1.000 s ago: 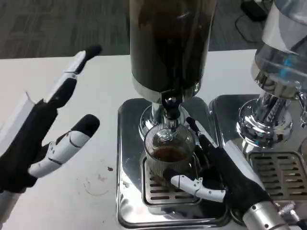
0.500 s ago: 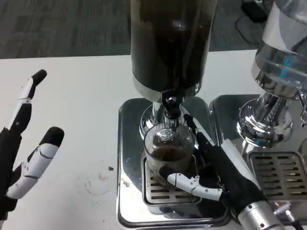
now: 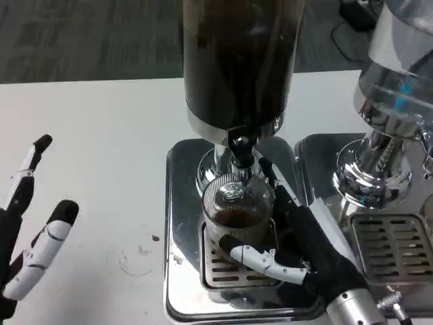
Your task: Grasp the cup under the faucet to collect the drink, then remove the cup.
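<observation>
Center frame: right hand (image 3: 304, 254) wraps cup (image 3: 237, 217) under faucet (image 3: 240, 150); cup upright, upper-left of palm; left hand (image 3: 27, 230) open, empty.

One ribbed glass cup (image 3: 237, 215), holding dark liquid. Two drink dispensers: one dark-filled (image 3: 238, 61) above the cup, one clear (image 3: 392, 81) at right. Two visible faucets (image 3: 240, 150). Two slotted drip grilles (image 3: 223, 267) (image 3: 399, 247), each on its own metal tray. Two hands (image 3: 30, 230) (image 3: 298, 244). One white desk (image 3: 108, 135).
</observation>
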Robot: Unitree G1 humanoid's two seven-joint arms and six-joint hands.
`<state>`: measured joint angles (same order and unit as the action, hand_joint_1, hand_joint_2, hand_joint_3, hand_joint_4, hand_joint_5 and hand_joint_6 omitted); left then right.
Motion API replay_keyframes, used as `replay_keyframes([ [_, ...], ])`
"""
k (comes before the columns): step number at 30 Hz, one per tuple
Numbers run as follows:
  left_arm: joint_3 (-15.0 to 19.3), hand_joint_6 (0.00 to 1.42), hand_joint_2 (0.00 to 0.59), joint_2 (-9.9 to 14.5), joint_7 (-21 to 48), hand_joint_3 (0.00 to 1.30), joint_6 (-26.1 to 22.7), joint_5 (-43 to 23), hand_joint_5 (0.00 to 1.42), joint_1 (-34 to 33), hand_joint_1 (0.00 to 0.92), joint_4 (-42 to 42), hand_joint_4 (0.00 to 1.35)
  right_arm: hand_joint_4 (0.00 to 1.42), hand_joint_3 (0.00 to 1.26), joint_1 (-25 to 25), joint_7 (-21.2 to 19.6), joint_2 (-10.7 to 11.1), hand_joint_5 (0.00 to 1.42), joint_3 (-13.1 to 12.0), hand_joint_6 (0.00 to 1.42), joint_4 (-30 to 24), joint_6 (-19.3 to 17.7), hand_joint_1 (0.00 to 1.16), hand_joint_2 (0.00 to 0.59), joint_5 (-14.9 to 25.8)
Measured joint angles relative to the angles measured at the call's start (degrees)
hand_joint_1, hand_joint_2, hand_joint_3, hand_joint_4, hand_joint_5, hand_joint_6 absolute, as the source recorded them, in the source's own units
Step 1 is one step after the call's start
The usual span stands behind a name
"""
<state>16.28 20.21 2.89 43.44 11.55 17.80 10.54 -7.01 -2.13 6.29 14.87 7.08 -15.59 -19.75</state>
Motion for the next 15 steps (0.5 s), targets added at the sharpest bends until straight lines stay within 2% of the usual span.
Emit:
replay_keyframes([
  [10,0.5,0.0,0.221,2.3,0.0,0.04,-0.8,0.1,0.04,1.8,0.0,2.9,0.0,0.03,0.0,1.3,-1.4,-1.8,0.09,0.3,0.23,3.2,-2.5,0.73,0.137,0.0],
  [15,0.0,0.0,0.22,3.8,0.1,0.04,-0.8,0.1,0.04,1.8,0.0,5.4,0.0,0.1,0.0,1.7,-3.1,-3.3,0.18,0.5,0.31,4.2,-2.8,0.76,0.131,0.0],
])
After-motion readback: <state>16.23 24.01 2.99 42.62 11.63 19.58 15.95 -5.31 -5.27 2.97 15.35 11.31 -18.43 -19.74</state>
